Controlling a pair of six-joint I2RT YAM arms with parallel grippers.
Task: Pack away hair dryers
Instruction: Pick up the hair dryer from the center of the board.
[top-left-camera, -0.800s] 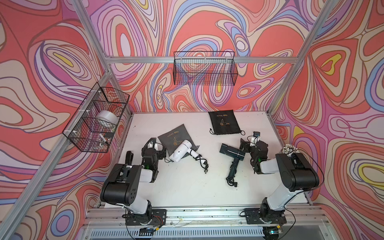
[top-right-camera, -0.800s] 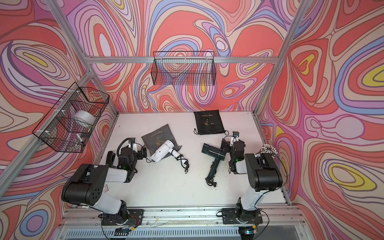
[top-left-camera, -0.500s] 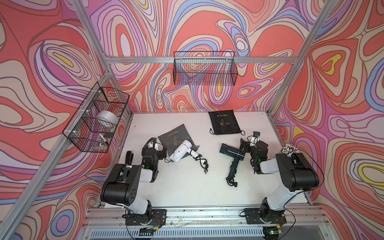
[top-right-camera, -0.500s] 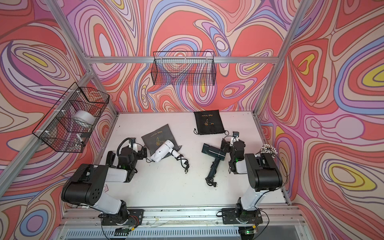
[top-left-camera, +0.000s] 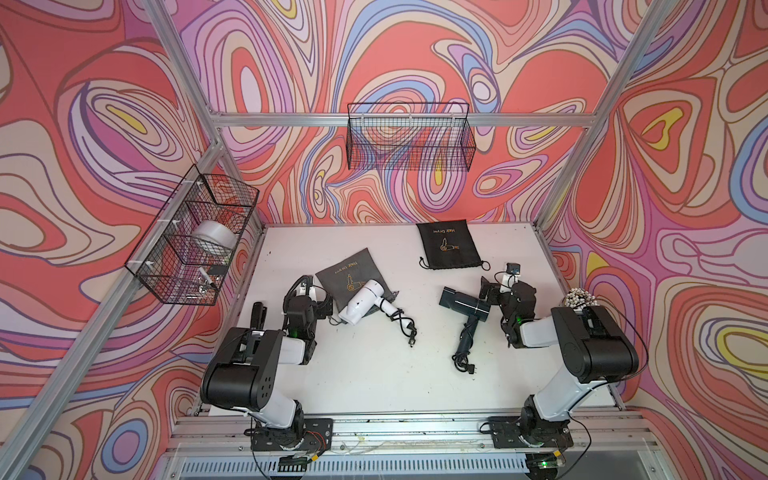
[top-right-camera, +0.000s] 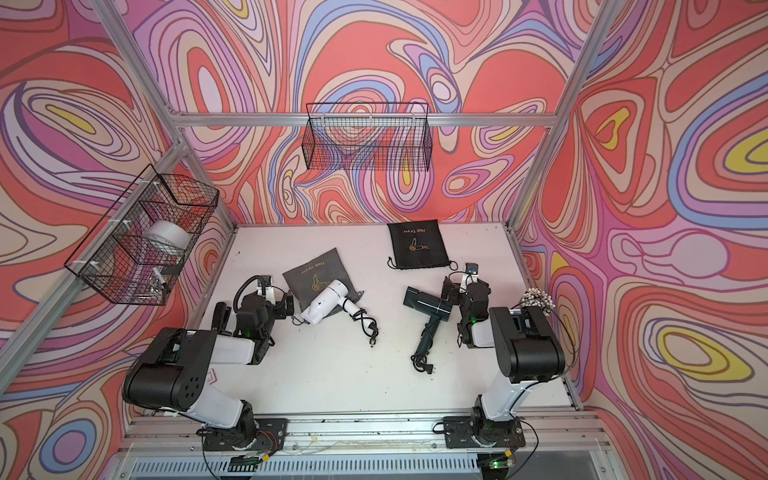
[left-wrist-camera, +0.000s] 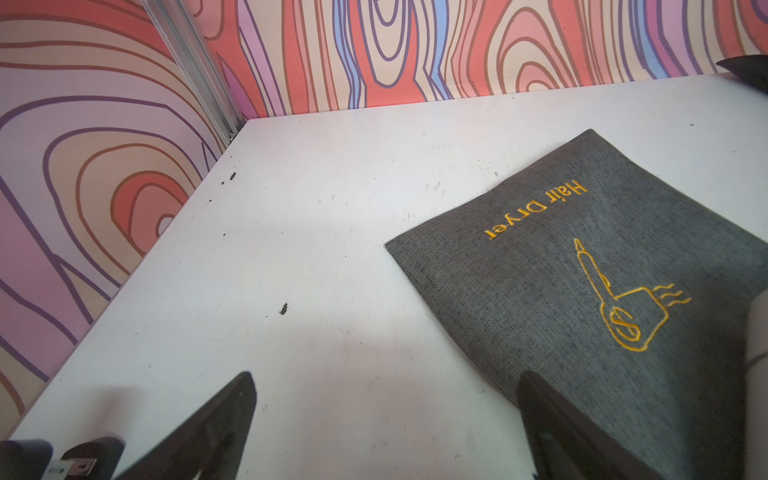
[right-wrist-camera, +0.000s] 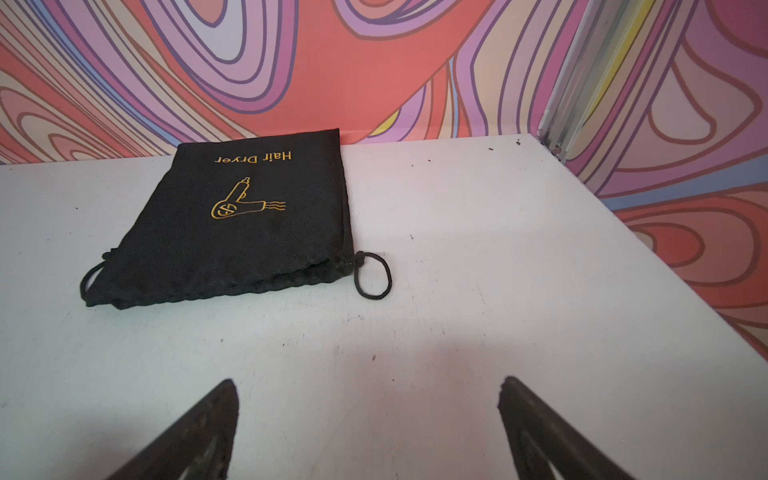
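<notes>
The white hair dryer (top-left-camera: 360, 301) (top-right-camera: 327, 304) lies left of centre on the table, partly on a grey pouch (top-left-camera: 345, 271) (left-wrist-camera: 582, 291), its black cord trailing toward the front. The dark hair dryer (top-left-camera: 465, 305) (top-right-camera: 428, 308) lies right of centre, handle and coiled cord pointing toward the front. A black pouch (top-left-camera: 449, 245) (right-wrist-camera: 249, 216) lies flat near the back wall. My left gripper (top-left-camera: 320, 301) (left-wrist-camera: 386, 376) is open and low, just left of the white dryer, with one finger over the grey pouch's edge. My right gripper (top-left-camera: 492, 291) (right-wrist-camera: 369, 381) is open beside the dark dryer's barrel, holding nothing.
A wire basket (top-left-camera: 195, 241) holding a tape roll hangs on the left wall. Another wire basket (top-left-camera: 409, 141) hangs on the back wall. A beaded cluster (top-left-camera: 579, 297) sits at the table's right edge. Aluminium posts stand at the back corners of the white table (top-left-camera: 374, 374).
</notes>
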